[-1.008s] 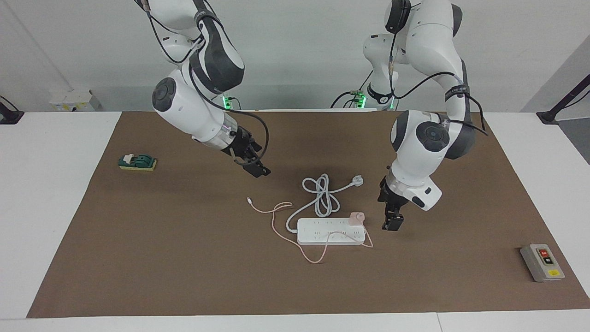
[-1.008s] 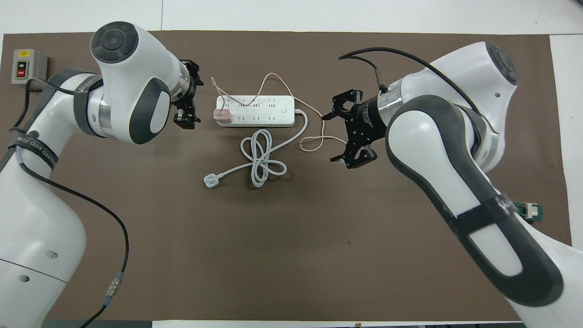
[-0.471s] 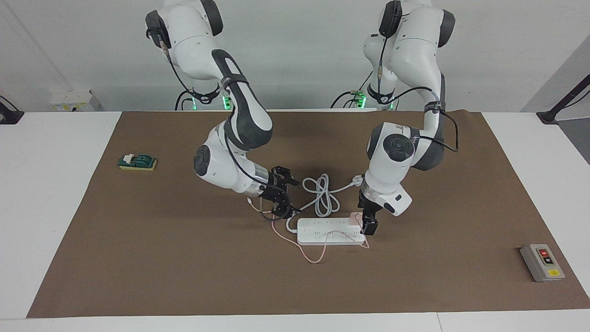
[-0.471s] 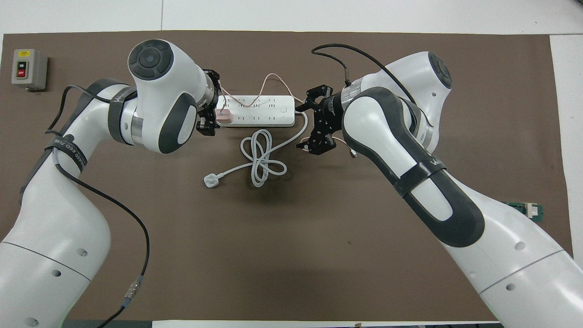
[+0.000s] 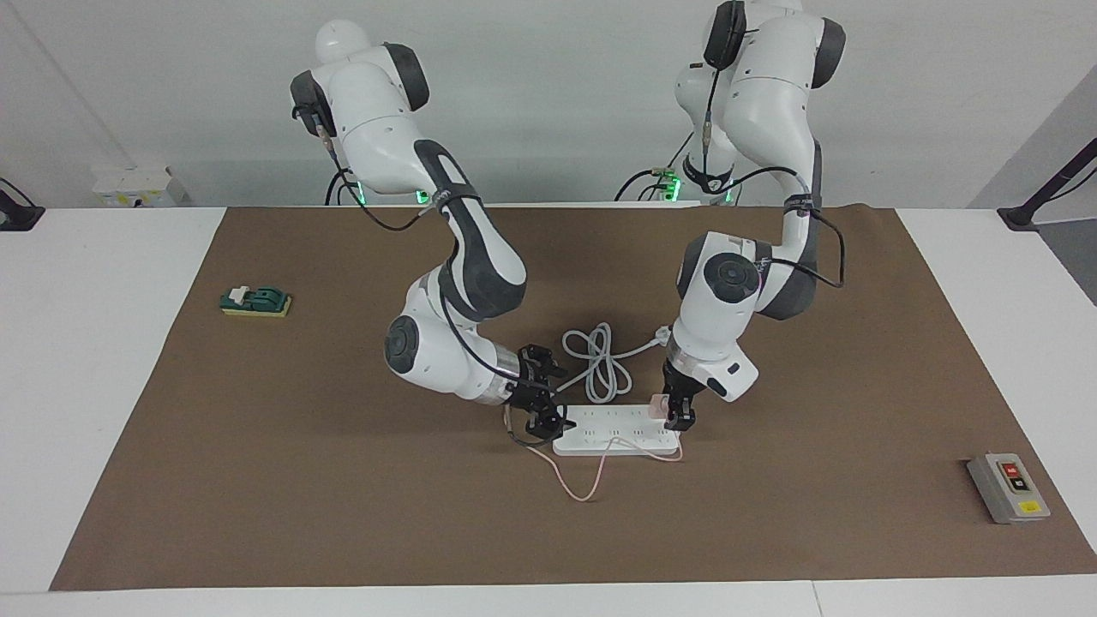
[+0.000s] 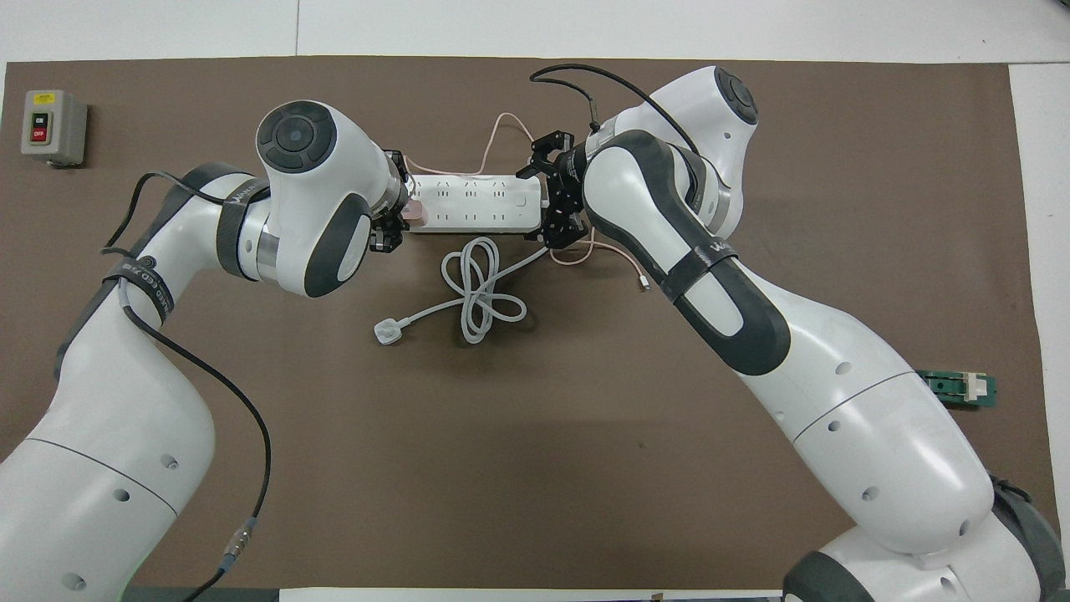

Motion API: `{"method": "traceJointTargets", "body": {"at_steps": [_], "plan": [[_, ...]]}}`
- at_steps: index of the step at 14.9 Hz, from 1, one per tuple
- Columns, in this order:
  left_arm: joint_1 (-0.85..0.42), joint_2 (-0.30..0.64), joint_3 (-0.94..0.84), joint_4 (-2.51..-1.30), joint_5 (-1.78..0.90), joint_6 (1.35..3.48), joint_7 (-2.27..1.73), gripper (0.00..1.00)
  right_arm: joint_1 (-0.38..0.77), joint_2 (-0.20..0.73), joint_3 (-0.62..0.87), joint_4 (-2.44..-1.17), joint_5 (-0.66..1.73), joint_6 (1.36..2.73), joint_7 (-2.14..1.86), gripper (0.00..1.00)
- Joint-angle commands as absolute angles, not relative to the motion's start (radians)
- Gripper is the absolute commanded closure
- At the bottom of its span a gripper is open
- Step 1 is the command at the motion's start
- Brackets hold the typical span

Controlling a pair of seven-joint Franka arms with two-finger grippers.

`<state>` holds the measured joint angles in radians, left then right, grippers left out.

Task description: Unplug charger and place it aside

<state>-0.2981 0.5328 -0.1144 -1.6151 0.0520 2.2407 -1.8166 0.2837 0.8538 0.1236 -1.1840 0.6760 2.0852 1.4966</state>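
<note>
2 grippers at the power strip (image 5: 615, 440), left gripper (image 5: 674, 411) fingers around charger (image 5: 658, 404) (overhead hides it), right gripper (image 5: 545, 410) fingers open.

"ON", "OFF" on switch box (image 6: 53, 127)

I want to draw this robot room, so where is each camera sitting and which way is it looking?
Facing view: high across the table, looking at the robots; both whole arms and bases show, left gripper at the pink charger, right gripper at the power strip's other end.
Overhead view: high above the robots' end, looking forward and steeply down; arms enter from the bottom, bases hidden.
Both share the power strip, charger, coiled white cord, grey switch box and brown mat, turned half around.
</note>
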Motion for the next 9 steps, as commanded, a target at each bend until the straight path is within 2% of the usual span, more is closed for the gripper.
{"method": "traceJointTargets", "body": {"at_steps": [1,9], "plan": [[-0.314,0.511,-0.101,-1.638,0.071,2.255,-1.841,1.0,0.314,0.937,0.124,-1.083,0.653,2.12,1.479,0.0],[-0.319,0.511,-0.1,-1.611,0.1,2.191,-1.833,1.0,0.324,0.968,0.12,-1.074,0.652,2.125,1.447,0.0]]}}
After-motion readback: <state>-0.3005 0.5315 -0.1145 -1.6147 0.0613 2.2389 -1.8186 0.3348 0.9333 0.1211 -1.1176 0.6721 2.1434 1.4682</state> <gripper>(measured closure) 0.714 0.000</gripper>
